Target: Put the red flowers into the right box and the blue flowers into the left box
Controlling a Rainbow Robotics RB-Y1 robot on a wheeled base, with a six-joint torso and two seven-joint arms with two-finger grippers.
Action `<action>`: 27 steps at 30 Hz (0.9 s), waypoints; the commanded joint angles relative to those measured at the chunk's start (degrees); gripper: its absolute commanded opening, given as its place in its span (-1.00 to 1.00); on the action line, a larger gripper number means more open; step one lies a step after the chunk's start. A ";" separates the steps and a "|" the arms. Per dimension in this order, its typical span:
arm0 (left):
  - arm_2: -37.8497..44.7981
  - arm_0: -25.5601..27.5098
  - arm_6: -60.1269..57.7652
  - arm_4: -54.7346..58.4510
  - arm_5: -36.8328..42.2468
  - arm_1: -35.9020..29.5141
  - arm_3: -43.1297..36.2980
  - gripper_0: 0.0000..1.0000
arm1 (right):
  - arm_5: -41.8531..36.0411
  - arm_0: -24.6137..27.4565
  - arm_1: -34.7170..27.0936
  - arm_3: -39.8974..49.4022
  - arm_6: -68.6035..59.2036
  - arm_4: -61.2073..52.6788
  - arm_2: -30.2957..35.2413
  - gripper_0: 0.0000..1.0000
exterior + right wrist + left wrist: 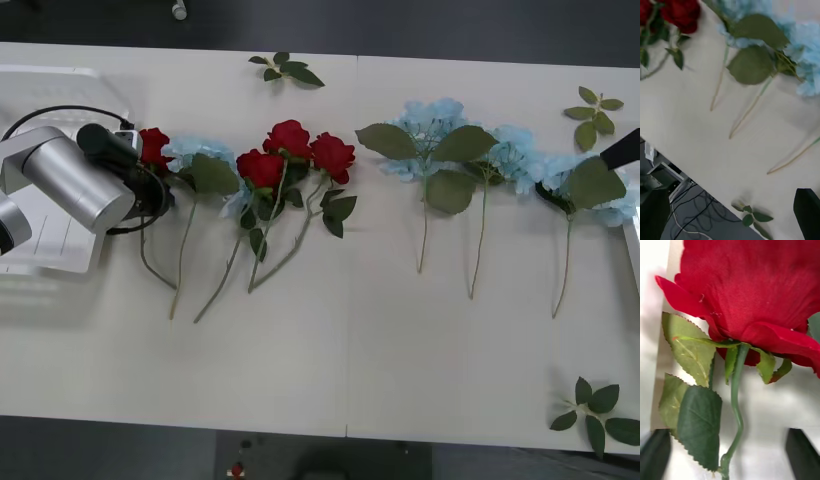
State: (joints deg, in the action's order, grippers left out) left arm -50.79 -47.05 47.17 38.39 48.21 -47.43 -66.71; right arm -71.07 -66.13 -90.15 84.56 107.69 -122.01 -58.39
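Observation:
Several red flowers lie on the table: one rose point(153, 147) at the left and three point(288, 140) in the middle. My left gripper point(148, 180) is down at the leftmost rose point(748, 296), open, its black fingers point(655, 453) on either side of the green stem point(735, 412). One blue flower point(195, 152) lies beside that rose, and three more point(432, 125) lie to the right. My right gripper point(620, 152) hovers open over the rightmost blue flower point(600, 190), its black fingers point(808, 210) empty. The left box point(60, 75) sits behind the left arm. The right box point(633, 245) shows as a thin rim.
Loose green leaf sprigs lie at the back centre point(287, 69), the back right point(594, 112) and the front right corner point(598, 410). The table's front edge point(340, 428) runs below the stems, with bare tabletop between them.

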 commanded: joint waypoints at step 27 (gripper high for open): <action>0.34 0.21 12.77 3.19 0.75 -5.22 -6.07 -1.00 | 20.10 -2.16 0.32 19.68 45.95 -3.32 -5.59 0.94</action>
State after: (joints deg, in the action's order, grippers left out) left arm -53.63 -45.92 54.82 38.85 45.91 -49.08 -68.72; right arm -52.31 -67.23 -89.44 102.74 151.84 -125.11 -63.62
